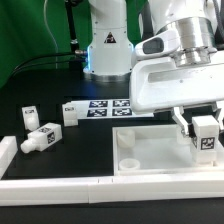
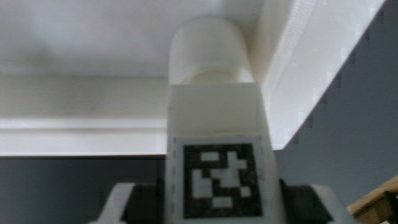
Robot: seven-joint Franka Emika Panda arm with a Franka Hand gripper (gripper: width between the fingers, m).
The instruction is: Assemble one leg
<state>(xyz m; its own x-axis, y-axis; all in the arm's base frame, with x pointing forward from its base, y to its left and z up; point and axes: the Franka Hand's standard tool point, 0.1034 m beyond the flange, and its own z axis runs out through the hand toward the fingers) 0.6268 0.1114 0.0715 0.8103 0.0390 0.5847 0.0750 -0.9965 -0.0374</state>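
My gripper [image 1: 204,134] is shut on a leg [image 1: 206,142], a chunky white peg with a black-and-white tag facing the camera. It holds the leg upright over the near right corner of the large flat white panel [image 1: 160,150]. In the wrist view the leg [image 2: 214,100] runs from between my fingers [image 2: 132,205] out to its rounded narrower end, which lies at the panel's [image 2: 89,90] corner. Whether the end touches the panel I cannot tell. Three more legs [image 1: 40,137] [image 1: 29,117] [image 1: 72,112] lie on the black table at the exterior view's left.
The marker board [image 1: 108,105] lies behind the panel, in front of the robot base [image 1: 108,50]. A long white border rail [image 1: 90,186] runs along the front, with another piece [image 1: 6,152] at the left. A round hole [image 1: 128,163] shows in the panel.
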